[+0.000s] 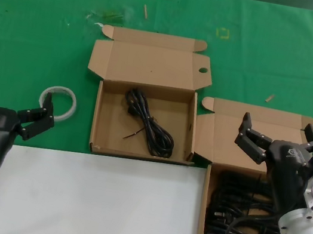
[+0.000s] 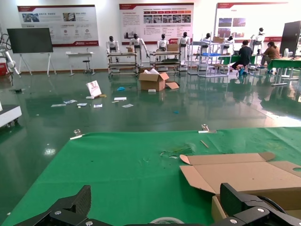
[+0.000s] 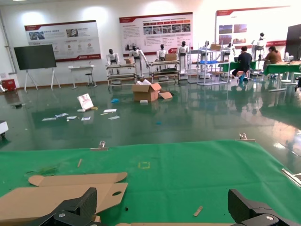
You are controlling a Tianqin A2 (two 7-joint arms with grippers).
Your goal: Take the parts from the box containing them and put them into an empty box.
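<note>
The box with the parts [image 1: 204, 204] sits at the right front, its lid [image 1: 266, 115] open, with several black coiled power cords [image 1: 247, 221] in it. The other box [image 1: 99, 119] stands in the middle with its lid [image 1: 148, 61] open and holds one black cord [image 1: 150, 127]. My right gripper [image 1: 276, 131] is open and empty, above the far edge of the cord-filled box. My left gripper [image 1: 13, 99] is open and empty at the left, beside the white tape ring [image 1: 59, 102]. The left wrist view shows the left gripper [image 2: 157, 205] wide open over the ring [image 2: 167, 220]. The right wrist view shows the right gripper [image 3: 162, 207] wide open.
The green mat [image 1: 38, 29] covers the far half of the table and the white tabletop [image 1: 98, 204] the near half. Small scraps [image 1: 145, 11] lie on the mat at the back. The middle box's lid shows in the right wrist view [image 3: 56, 195].
</note>
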